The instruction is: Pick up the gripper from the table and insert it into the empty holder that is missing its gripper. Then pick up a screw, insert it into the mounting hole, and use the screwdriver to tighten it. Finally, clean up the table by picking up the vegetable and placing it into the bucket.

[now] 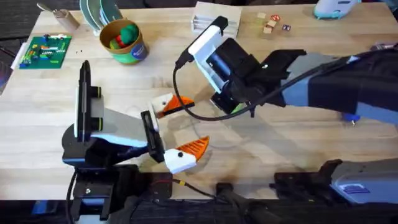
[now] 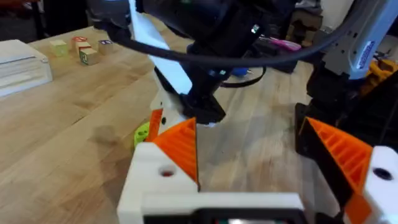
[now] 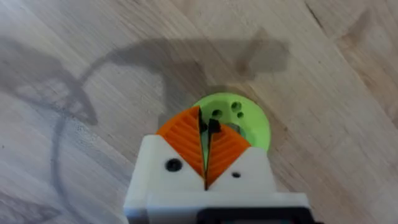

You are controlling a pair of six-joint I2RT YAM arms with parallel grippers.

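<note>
Table (image 1: 50, 106) w/ right arm reaching across to mid. Right claw (image 3: 205, 140) pointing straight down over green disc (image 3: 249, 121), pads pressed nearly together, closing on disc itself. Left claw (image 1: 193, 123) just left of disc, spread wide, holding nothing. Next lift prob. straight up. Bucket (image 1: 124, 40) far left, well apart.
</note>
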